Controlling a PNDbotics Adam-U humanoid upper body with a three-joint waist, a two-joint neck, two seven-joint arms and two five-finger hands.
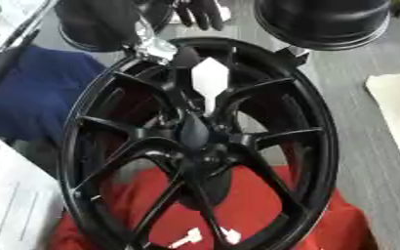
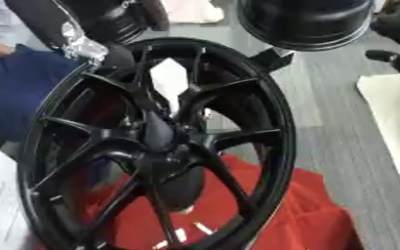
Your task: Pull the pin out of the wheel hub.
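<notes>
Large black multi-spoke alloy wheel (image 1: 199, 146) lying face up on red cloth (image 1: 323, 224). Left robot hand (image 1: 152, 46) at upper rim, grip unclear; hub (image 1: 199, 141) below it. Pin unseen.

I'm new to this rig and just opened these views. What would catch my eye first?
A large black spoked wheel fills the middle of both views, lying face up. Under its lower part lies a bright red cloth, with a dark blue cloth to its left. A black arm with a silver joint reaches in at the wheel's upper left rim.
</notes>
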